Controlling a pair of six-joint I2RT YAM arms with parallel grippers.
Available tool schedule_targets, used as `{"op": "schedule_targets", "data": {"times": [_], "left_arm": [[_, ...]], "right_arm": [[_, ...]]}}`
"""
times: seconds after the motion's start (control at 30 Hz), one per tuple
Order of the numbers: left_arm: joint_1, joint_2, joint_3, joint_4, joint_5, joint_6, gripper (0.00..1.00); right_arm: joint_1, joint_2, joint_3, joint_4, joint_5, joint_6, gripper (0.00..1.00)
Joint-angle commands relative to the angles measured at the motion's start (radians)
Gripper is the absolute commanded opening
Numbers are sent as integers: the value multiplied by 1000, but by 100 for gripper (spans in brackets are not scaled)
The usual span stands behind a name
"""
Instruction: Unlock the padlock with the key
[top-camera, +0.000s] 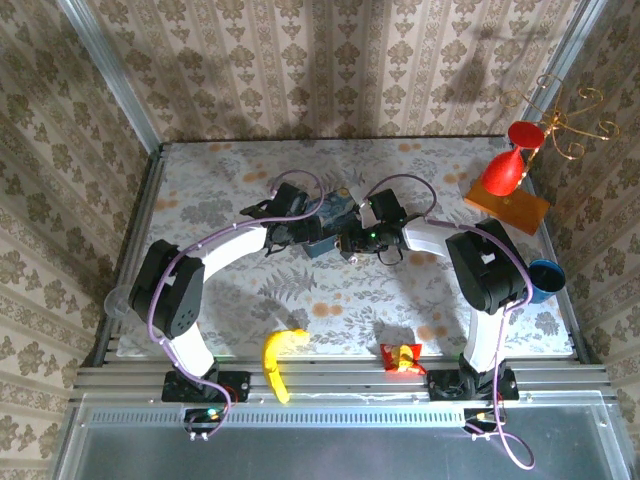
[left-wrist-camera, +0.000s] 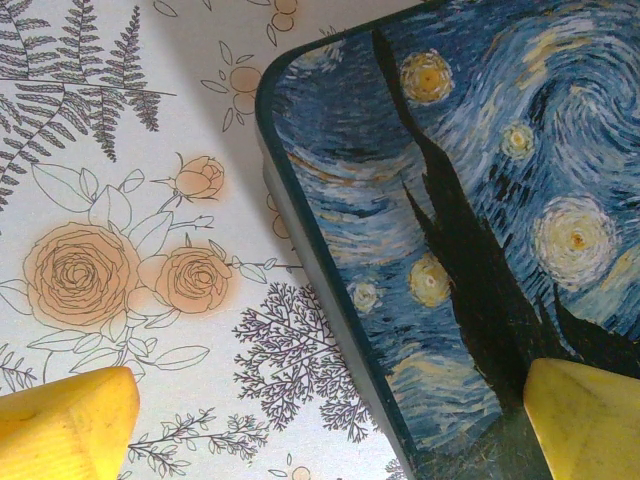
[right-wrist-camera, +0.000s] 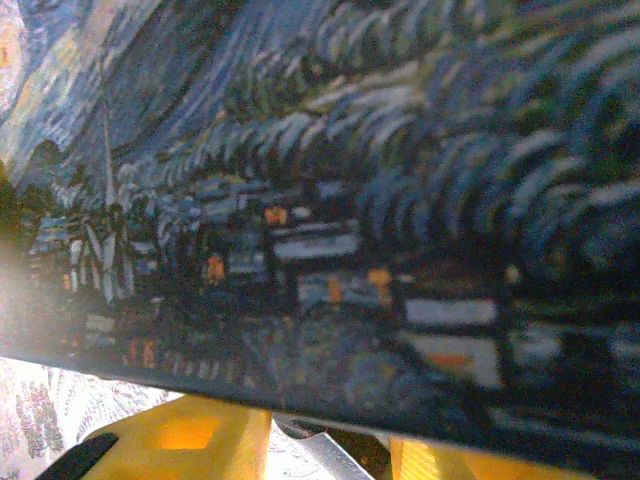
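A blue night-sky-painted tin box (top-camera: 335, 212) lies mid-table between both arms. My left gripper (top-camera: 305, 237) is open wide. It straddles the box's rim (left-wrist-camera: 330, 310), with one yellow finger (left-wrist-camera: 62, 428) over the tablecloth and the other (left-wrist-camera: 588, 420) over the lid. My right gripper (top-camera: 355, 242) is pressed close to the box (right-wrist-camera: 340, 200), which is blurred. Its yellow fingers (right-wrist-camera: 185, 440) stand partly apart under the box's edge. A silvery metal piece (right-wrist-camera: 335, 458) sits in the gap. It is too blurred to tell whether it is the padlock or the key, or whether it is gripped.
A banana (top-camera: 278, 362) and a red snack packet (top-camera: 402, 356) lie near the front edge. At the right stand a red goblet (top-camera: 510, 160) on a wooden board (top-camera: 520, 208), a gold wire stand (top-camera: 566, 120) and a blue cup (top-camera: 546, 280). A clear cup (top-camera: 118, 301) sits at the left edge.
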Motion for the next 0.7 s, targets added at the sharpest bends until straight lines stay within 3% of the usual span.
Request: {"op": "schedule_targets", "data": {"times": [0.0, 0.3, 0.67], "left_arm": [[6, 29, -5, -20, -10, -1, 100], [6, 32, -5, -17, 2, -6, 100], [7, 28, -9, -24, -7, -12, 100]], "right_arm": [[8, 25, -3, 16, -9, 15, 33], [9, 27, -40, 51, -6, 18, 45], [9, 20, -82, 78, 0, 28, 38]]}}
